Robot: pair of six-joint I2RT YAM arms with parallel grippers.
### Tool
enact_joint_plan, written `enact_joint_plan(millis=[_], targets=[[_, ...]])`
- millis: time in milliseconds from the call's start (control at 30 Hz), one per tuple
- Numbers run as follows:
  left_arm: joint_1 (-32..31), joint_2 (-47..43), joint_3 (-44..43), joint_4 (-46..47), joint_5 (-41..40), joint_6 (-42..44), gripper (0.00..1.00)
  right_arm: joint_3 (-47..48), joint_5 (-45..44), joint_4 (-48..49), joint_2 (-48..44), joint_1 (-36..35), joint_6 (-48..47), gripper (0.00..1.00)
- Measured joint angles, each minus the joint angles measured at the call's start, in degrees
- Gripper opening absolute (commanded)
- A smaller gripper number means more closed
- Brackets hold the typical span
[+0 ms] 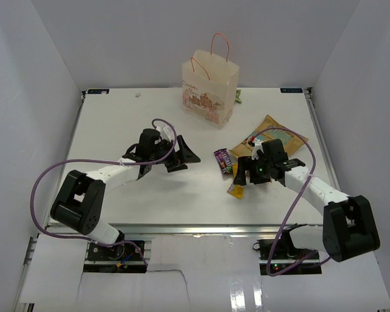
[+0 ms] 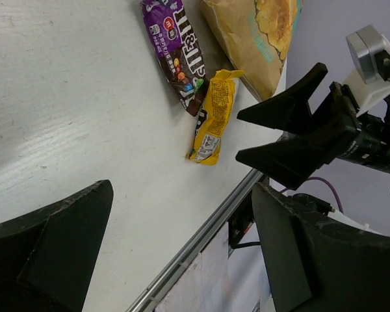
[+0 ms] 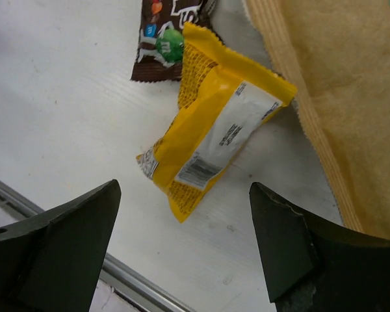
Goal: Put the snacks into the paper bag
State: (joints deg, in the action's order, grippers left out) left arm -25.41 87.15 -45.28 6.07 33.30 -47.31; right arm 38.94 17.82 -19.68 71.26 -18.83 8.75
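**A:** Which step is this?

**B:** I judge it the start of a pick. The right tool (image 3: 184, 188) hangs over the small yellow foil snack packet with a white label (image 3: 211, 133), its jaws spread wide and nothing between them. The packet lies flat on the white desk (image 1: 117, 130), near the front edge on the right side.

**A:** And the other snacks?

**B:** All on the desk, none bagged. The dark purple M&M's pack (image 2: 175, 52) has its end touching the yellow packet's far end. The large tan crinkled chip bag (image 1: 273, 133) lies just beside both, on the right.

**A:** Where is the bag?

**B:** The cream-white paper shopping bag with orange cord handles (image 1: 208, 88) stands upright at the far edge, well apart from the snacks.

**A:** The left arm?

**B:** The left tool (image 2: 182, 195) is fully open and empty, above the bare middle of the desk.

**A:** What does the next move need?

**B:** A straight descent so the fingers bracket the yellow packet's narrow width, then a close. The packet sits at a slant, so the wrist should match it, and keep clear of the purple pack and the edge of the chip bag.
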Motion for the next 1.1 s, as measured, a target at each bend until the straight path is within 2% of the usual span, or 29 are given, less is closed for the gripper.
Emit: enact_joint_plan(millis=[200, 400, 533, 633, 733, 767, 833, 967, 1100], targets=[[-0.59, 0.0, 0.0, 0.0, -0.68, -0.22, 0.98, -0.13, -1.64, 7.37, 5.86, 0.0, 5.27, 0.77], [-0.59, 0.0, 0.0, 0.02, -0.96, -0.24, 0.98, -0.15, -2.05, 11.15, 9.51, 0.0, 7.5, 0.61], [-0.59, 0.0, 0.0, 0.02, -0.94, -0.17, 0.98, -0.22, -2.05, 12.2, 9.68, 0.0, 7.65, 0.43], [-0.59, 0.0, 0.0, 0.02, -0.96, -0.11, 0.98, -0.22, -2.01, 12.63, 9.68, 0.0, 7.3, 0.25], [-0.59, 0.0, 0.0, 0.02, -0.94, 0.07, 0.98, -0.22, -1.57, 12.44, 9.49, 0.0, 6.8, 0.17], [-0.59, 0.0, 0.0, 0.02, -0.94, 0.13, 0.98, -0.22, -1.33, 12.17, 9.18, 0.0, 6.45, 0.11], [-0.59, 0.0, 0.0, 0.02, -0.96, 0.44, 0.98, -0.15, -0.52, 11.19, 7.67, 0.0, 5.07, 0.08], [-0.59, -0.13, 0.0, 0.02, -1.09, 1.33, 0.98, 1.44, 3.04, 7.61, 2.05, 0.0, -0.9, 0.08], [-0.59, -0.72, 0.0, 0.04, -1.18, 2.23, 0.98, 9.44, 9.05, 3.93, -1.11, 0.35, -10.05, 0.08]])
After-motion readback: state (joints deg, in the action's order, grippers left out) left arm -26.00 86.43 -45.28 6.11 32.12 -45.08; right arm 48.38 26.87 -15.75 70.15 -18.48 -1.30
